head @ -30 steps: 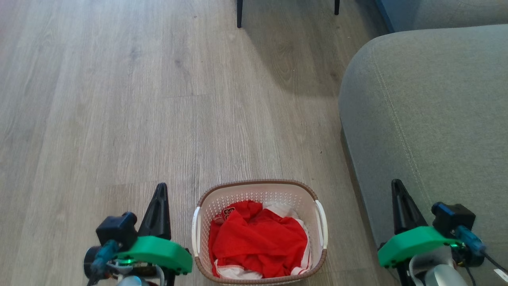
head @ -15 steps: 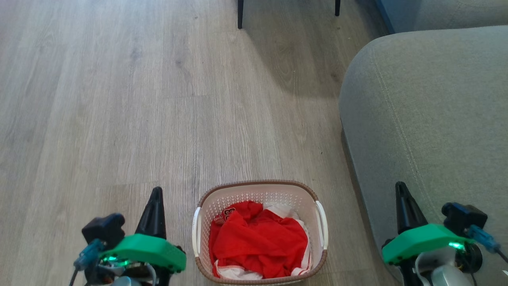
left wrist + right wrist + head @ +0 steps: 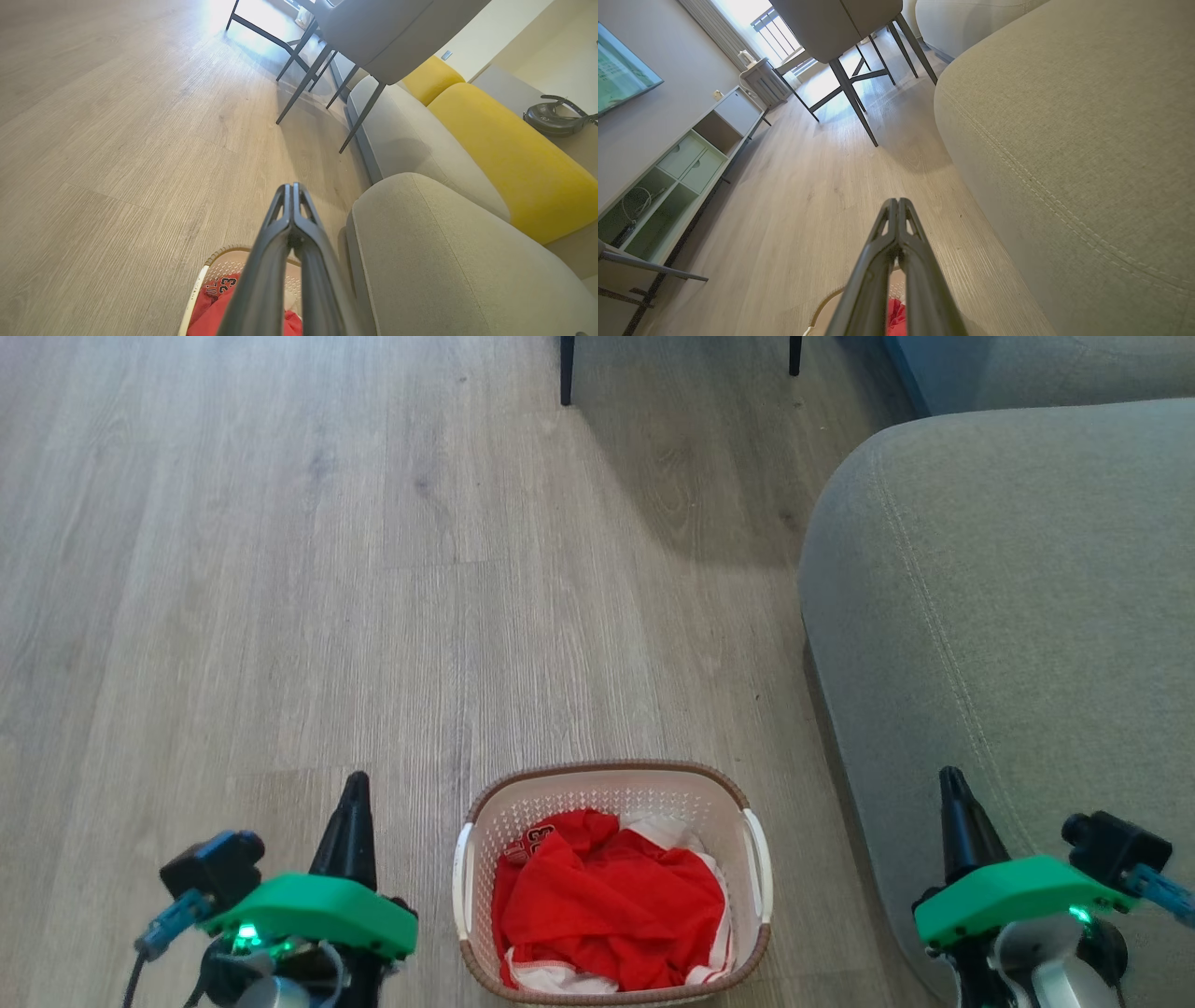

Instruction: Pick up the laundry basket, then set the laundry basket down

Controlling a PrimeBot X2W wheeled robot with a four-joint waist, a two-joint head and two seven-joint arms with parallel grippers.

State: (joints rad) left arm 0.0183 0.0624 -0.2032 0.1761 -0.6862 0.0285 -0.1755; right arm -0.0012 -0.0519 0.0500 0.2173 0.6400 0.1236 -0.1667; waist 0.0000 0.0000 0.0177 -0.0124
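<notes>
One pale grey-brown wood-plank floor (image 3: 280, 569) carries everything, and most of it lies bare, with wide open boards ahead of the robot and off to its left. One large grey fabric sofa (image 3: 1027, 616) with a rounded end takes up the right side of the floor. One small white perforated plastic laundry basket (image 3: 607, 768) with a brown woven-look rim and two white side handles stands upright on the floor close in front of the robot. It sits near the sofa's edge, with a narrow strip of bare floor between them. A crumpled red garment (image 3: 607, 905) fills the basket, with some white cloth showing under it. Two grippers flank the basket. The left gripper (image 3: 355, 793) is beside its left handle and apart from it. The right gripper (image 3: 952, 789) hangs in front of the sofa's edge. Each has its jaws pressed together at the tips, with nothing between them. Two thin dark chair legs (image 3: 564, 369) stand at the floor's far edge.
</notes>
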